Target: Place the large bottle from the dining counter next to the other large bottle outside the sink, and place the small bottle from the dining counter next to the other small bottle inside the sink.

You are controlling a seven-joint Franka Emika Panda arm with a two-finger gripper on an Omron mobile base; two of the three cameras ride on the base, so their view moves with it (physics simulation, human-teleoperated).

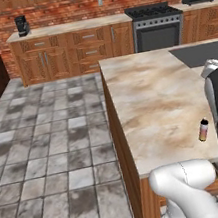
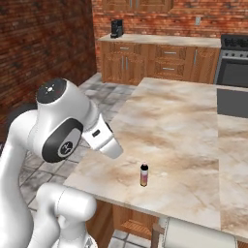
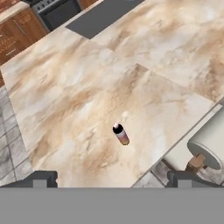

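One bottle in play: the small bottle (image 3: 120, 134) is standing upright on the table (image 1: 149, 94), dark cap up, pink body fading to orange at the foot, close to the near edge and well apart from everything else.
Fingers: the fingers (image 3: 112, 178) are spreading as wide as they go, gripping nothing and touching nothing; their two dark tips are framing the bottom of the hand view with bare stone between them.
Position: the hand is hovering above the table and looking down on the bottle, which is sitting roughly between the two tips but farther off along the line of sight.
Sink: a dark grey surround (image 1: 200, 53) is showing at the far end of the table, well apart from the bottle; that is probably where this one is heading.
Risk, tipping: the bottle is looking tiny and narrow, so a descent that is coming in off-centre could be clipping the cap with one tip and knocking it over.
Risk, rolling: once down, a round body like that could be rolling toward the near edge and dropping to the tiled floor (image 1: 53, 156).
Risk, weak grip: closing too high, on the cap instead of the body, could be letting it slip out during the carry.
Risk, stone: dropping too low could be driving the tips into the table.
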